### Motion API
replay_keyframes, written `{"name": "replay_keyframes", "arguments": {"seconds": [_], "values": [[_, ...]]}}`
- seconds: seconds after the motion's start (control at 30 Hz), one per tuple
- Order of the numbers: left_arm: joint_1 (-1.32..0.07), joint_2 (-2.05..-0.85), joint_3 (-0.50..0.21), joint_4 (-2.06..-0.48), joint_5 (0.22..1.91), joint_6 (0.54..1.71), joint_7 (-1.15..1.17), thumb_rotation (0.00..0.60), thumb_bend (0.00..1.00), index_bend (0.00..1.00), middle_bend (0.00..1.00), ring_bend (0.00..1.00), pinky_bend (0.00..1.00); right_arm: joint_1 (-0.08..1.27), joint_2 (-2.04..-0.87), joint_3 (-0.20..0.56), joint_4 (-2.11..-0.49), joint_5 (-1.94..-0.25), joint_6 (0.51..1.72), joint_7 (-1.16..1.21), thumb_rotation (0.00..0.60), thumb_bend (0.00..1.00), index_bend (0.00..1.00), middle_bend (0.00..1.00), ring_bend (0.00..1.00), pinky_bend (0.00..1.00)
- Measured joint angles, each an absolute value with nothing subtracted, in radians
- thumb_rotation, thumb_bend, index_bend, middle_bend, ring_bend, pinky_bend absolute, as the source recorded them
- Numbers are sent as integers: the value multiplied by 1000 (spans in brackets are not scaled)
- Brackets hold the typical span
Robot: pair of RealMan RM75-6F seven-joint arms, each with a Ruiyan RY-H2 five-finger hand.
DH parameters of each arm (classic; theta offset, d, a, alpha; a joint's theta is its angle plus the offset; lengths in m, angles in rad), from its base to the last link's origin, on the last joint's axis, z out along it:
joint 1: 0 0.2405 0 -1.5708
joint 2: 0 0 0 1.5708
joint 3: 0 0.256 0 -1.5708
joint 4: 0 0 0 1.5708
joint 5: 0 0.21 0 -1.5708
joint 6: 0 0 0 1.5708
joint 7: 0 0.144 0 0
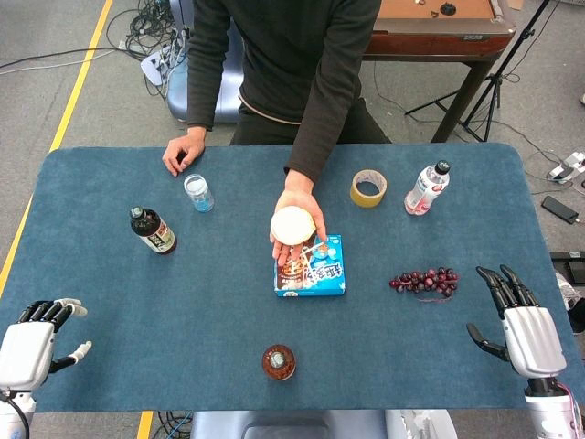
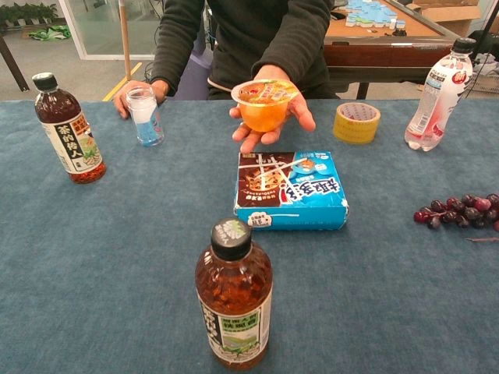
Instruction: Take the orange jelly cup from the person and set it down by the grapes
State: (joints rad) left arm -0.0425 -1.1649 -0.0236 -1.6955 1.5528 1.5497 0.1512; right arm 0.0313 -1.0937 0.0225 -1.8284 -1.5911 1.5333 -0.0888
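Observation:
The person across the table holds out the orange jelly cup (image 1: 292,225) (image 2: 263,105) on an upturned palm above the table's middle, just behind a blue snack box (image 1: 311,265) (image 2: 291,189). The dark red grapes (image 1: 425,280) (image 2: 460,210) lie on the blue cloth to the right. My right hand (image 1: 521,320) hovers open above the near right edge, just right of the grapes, fingers spread and holding nothing. My left hand (image 1: 37,343) hovers open above the near left corner, far from the cup. Neither hand shows in the chest view.
A brown tea bottle (image 1: 279,362) (image 2: 234,296) stands at the near centre. Another dark bottle (image 1: 154,230) (image 2: 69,128) and a small clear bottle (image 1: 198,193) (image 2: 145,115) are left; a tape roll (image 1: 368,188) (image 2: 356,122) and a water bottle (image 1: 426,188) (image 2: 438,93) are far right.

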Motion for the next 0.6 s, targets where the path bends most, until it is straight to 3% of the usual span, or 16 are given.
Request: {"name": "replay_keyframes", "arguments": {"seconds": [0.6], "values": [[-39, -1159, -22, -1707, 1566, 1563, 150, 600, 171, 419, 338, 288, 204, 45, -1071, 19, -1856, -1587, 1493, -100, 600, 224, 93, 145, 32, 217]]}}
